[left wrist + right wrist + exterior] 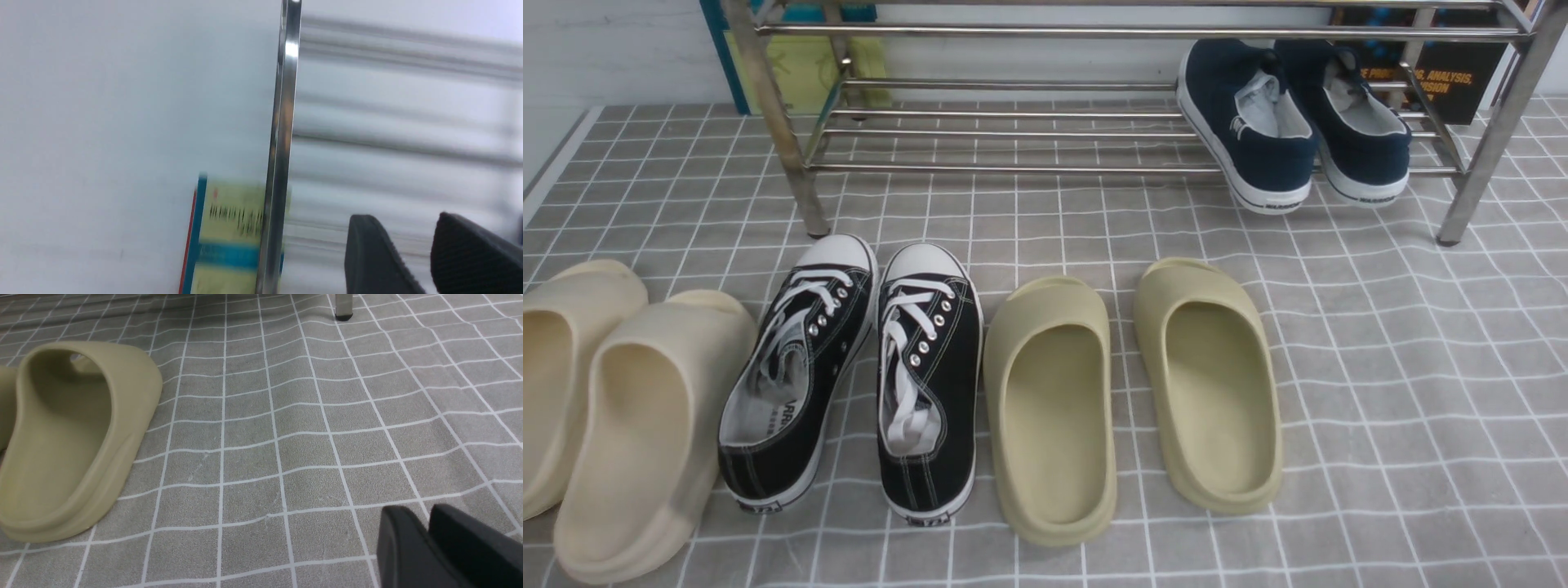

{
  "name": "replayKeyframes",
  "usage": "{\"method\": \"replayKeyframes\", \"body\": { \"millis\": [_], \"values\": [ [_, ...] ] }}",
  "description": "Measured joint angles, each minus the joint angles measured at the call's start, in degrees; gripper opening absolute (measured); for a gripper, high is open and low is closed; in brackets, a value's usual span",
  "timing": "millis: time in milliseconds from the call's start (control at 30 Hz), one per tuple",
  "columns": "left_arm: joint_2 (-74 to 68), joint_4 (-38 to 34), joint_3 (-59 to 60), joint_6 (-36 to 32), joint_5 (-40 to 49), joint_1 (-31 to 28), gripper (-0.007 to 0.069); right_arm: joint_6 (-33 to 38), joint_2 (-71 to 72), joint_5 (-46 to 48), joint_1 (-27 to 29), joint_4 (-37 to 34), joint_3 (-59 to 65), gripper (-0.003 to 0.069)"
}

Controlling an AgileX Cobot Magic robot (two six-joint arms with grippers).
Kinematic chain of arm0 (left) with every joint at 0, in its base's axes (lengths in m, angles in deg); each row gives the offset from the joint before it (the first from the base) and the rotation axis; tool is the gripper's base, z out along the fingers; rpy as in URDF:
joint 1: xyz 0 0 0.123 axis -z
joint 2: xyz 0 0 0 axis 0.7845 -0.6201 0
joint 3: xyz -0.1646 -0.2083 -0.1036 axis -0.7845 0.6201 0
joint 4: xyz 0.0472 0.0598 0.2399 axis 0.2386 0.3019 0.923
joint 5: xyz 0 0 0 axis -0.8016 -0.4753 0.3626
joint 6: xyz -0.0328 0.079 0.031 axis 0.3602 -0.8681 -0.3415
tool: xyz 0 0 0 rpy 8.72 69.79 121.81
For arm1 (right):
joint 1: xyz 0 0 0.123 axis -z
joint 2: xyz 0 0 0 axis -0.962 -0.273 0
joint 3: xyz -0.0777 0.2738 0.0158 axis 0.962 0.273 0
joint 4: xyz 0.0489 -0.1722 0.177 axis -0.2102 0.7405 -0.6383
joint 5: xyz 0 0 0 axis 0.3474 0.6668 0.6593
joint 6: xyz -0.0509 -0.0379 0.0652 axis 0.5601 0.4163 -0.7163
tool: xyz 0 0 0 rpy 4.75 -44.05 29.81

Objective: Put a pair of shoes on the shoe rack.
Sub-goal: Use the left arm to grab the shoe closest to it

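The pair of shoes, two black canvas sneakers (796,376) (929,380) with white toe caps and laces, stands side by side on the grey checked mat, toes toward the shoe rack (1094,33). No gripper shows in the front view. In the left wrist view my left gripper (403,216) is open and holds nothing, raised near a chrome upright of the shoe rack (282,143). My right gripper (417,509) hangs low over bare mat with a narrow gap between its fingers and nothing in it; a rack foot (343,306) stands far ahead.
Two navy slip-on sneakers (1245,122) (1364,122) rest on the right of the rack's lower bars. Olive slippers (1049,408) (1209,384) lie right of the black sneakers, beige slippers (645,433) (556,367) to their left. A teal-and-yellow board (229,237) leans behind the rack.
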Motion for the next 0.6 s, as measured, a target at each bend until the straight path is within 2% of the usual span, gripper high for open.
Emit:
{"method": "replayKeyframes", "body": {
  "millis": [100,233,267,300,367,433,467,600],
  "values": [
    [0.00,-0.96,-2.03,5.01,-8.72,0.00,0.0237,0.00,0.00,0.00,0.00,0.00,0.00,0.0136],
    [-0.06,-3.13,-9.21,6.09,-2.68,0.00,0.0193,0.00,0.00,0.00,0.00,0.00,0.00,0.0142],
    [-0.65,-4.72,-12.69,6.00,2.59,0.00,0.0160,0.00,0.00,0.00,0.00,0.00,0.00,0.0142],
    [-2.59,-6.95,-17.77,5.24,11.51,0.00,0.0109,0.00,0.00,0.00,0.00,0.00,0.00,0.0144],
    [-7.99,-9.43,-24.40,0.91,26.08,0.00,-0.0008,0.00,0.00,0.00,0.00,0.00,0.00,0.0146],
    [-11.63,-9.49,-26.85,-1.99,32.88,0.00,-0.0013,0.00,0.00,0.00,0.00,0.00,0.00,0.0146],
    [-18.05,-9.36,-28.85,-5.85,40.20,0.00,-0.0013,0.00,0.00,0.05,0.00,0.00,0.00,0.0146],
    [-28.64,-9.44,-29.65,-7.49,43.99,0.00,-0.0013,0.00,0.00,0.04,0.00,0.00,0.00,0.0146]
  ]
}}
